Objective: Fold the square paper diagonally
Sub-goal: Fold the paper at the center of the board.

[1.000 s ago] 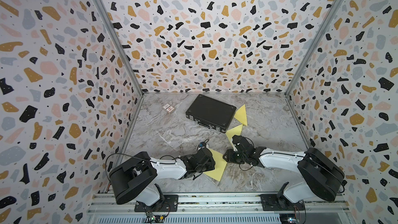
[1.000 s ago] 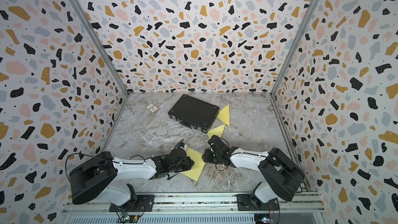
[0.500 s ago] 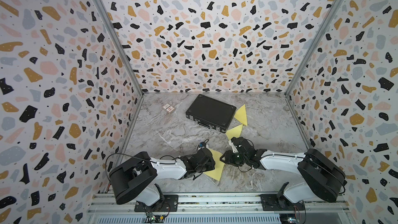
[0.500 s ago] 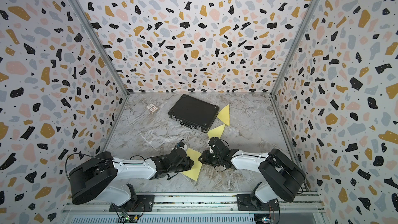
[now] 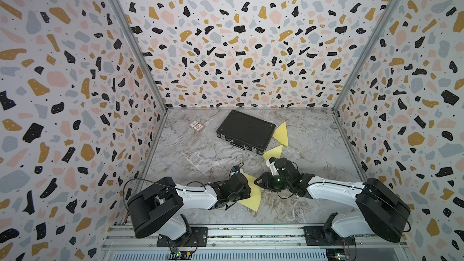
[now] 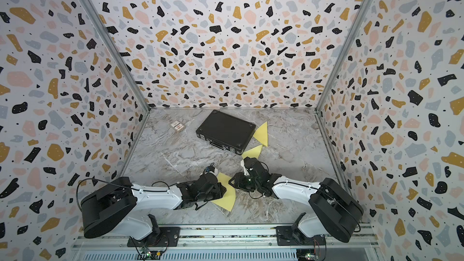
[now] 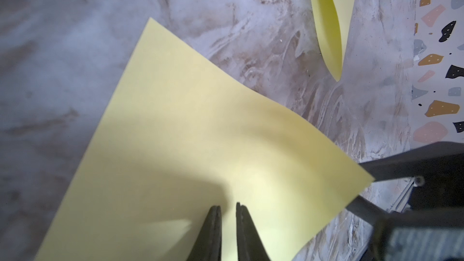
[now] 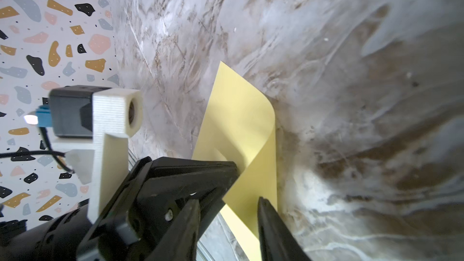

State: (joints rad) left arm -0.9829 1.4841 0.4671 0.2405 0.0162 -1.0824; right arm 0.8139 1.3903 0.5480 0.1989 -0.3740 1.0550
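Note:
The square yellow paper (image 5: 252,197) (image 6: 227,198) lies on the marble floor near the front, between both arms. My left gripper (image 5: 247,190) (image 7: 228,208) presses its tips down on the sheet (image 7: 200,134), the jaws a narrow slit apart with nothing pinched between them. From the other side my right gripper (image 5: 258,183) (image 8: 228,205) stands open at the paper's right corner. In the right wrist view the paper (image 8: 241,121) curls up and over itself, one edge running between the open fingers (image 8: 266,217).
A black case (image 5: 244,131) lies at the back, with two folded yellow triangles (image 5: 281,131) (image 5: 273,151) to its right. A small card packet (image 5: 196,126) sits at the back left. Speckled walls close in three sides, and a metal rail (image 5: 226,232) runs along the front.
My right gripper has edged left onto the paper's right corner and turned a little at the wrist. The left arm and its tips have stayed put on the sheet.

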